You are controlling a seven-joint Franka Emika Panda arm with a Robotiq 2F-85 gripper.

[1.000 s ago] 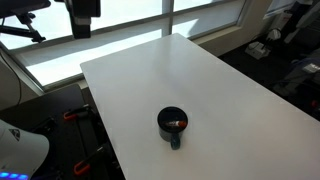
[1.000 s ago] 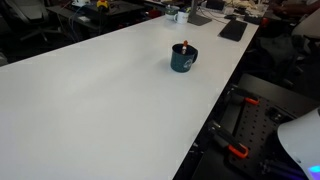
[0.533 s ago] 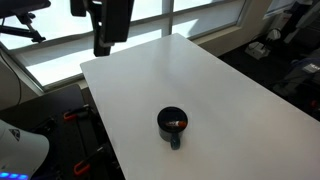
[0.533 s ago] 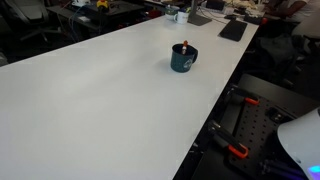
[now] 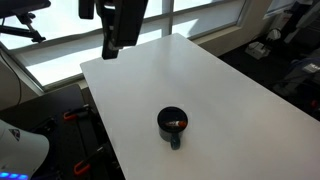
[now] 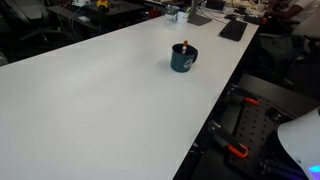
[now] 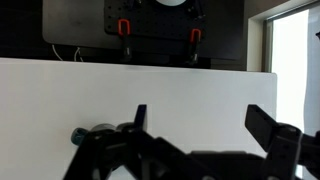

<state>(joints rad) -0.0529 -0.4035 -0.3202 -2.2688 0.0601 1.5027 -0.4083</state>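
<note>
A dark teal mug [image 5: 172, 126] stands upright on the white table [image 5: 230, 90], its handle toward the near edge, with a small red and brown object inside it. In an exterior view the mug [image 6: 183, 58] sits some way in from the table's far right edge [image 6: 215, 95]. My gripper [image 5: 113, 50] hangs high above the table's far left part, well away from the mug. In the wrist view the gripper [image 7: 200, 117] is open, its two dark fingers spread wide over bare white table, nothing between them. The mug is partly hidden in the wrist view.
Windows run behind the table [image 5: 190, 15]. Dark stands with red clamps sit below the table edge [image 6: 240, 125]. A keyboard [image 6: 233, 30] and small items lie at the far end. A black panel with red clamps [image 7: 155, 30] lies beyond the table edge.
The arm has come down and to the right in the exterior view, further into frame above the table. The mug has not moved.
</note>
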